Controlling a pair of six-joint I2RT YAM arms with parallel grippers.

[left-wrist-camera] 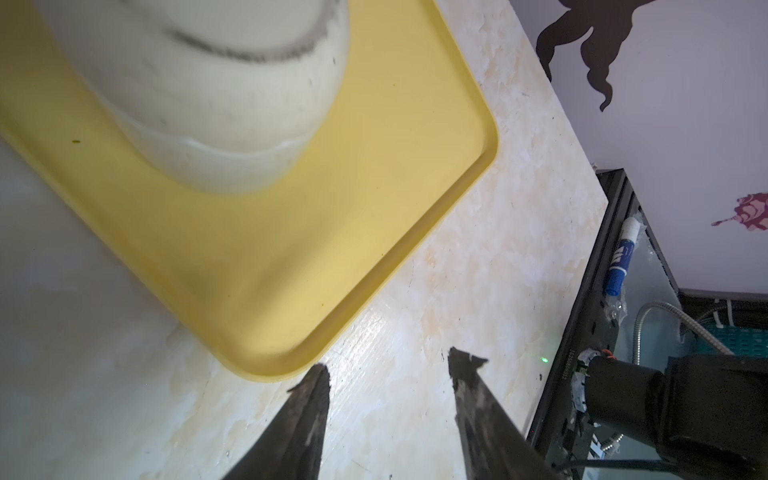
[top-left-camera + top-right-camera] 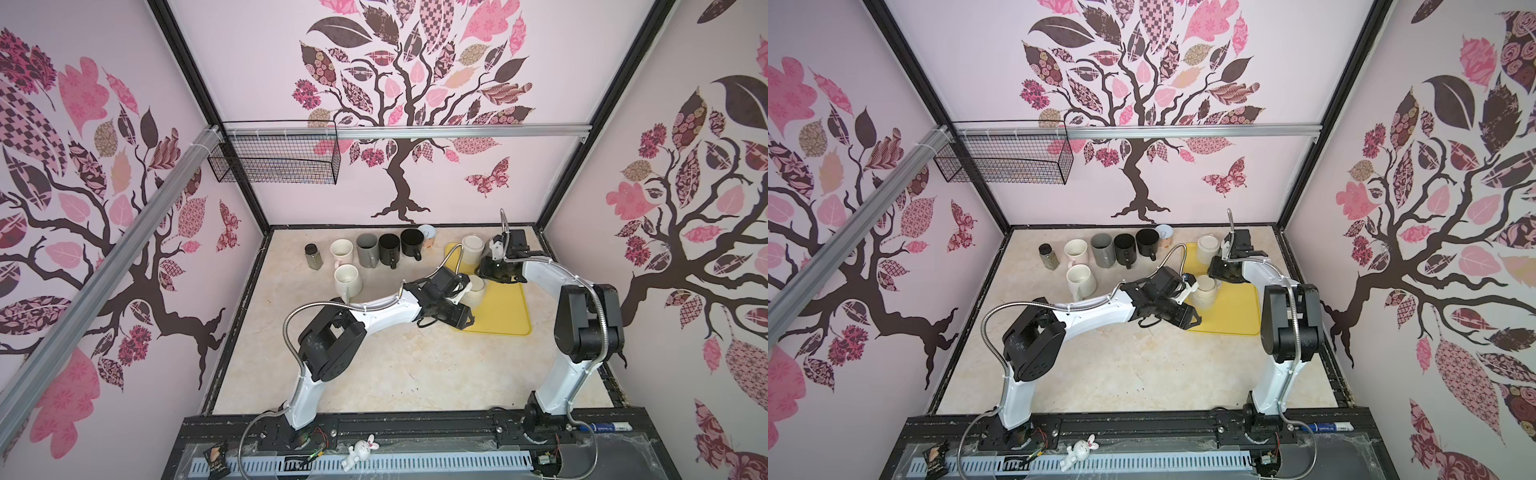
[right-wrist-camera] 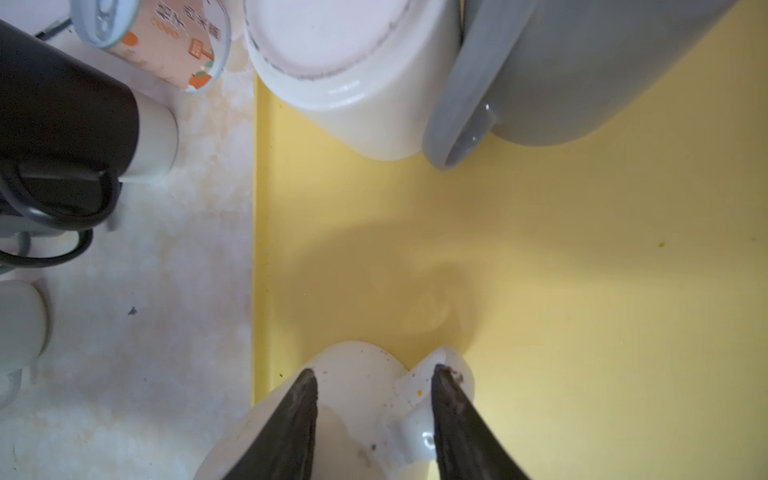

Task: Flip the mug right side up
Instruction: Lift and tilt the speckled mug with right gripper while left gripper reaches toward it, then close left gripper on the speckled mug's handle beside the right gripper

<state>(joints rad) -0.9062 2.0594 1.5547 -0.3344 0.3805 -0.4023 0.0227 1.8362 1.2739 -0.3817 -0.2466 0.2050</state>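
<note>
Nearest us, the left claw (image 1: 386, 365) hangs over the bare surface (image 2: 395, 365) by the yellow tray's (image 2: 507, 316) 7 o'clock corner. Its jaws are apart with nothing between them. Beyond it, the cream mug (image 2: 478, 291) stands upside down on the tray's 9 o'clock side. The right claw (image 3: 374, 372) meets it from 1 o'clock, jaws apart astride the handle (image 3: 419, 415); we cannot tell whether they press it. At the tray's 11 o'clock a second cream mug (image 2: 473, 249) sits base up, a grey mug (image 3: 582, 62) just beside it. A row of mugs (image 2: 389, 247) lines the back.
</note>
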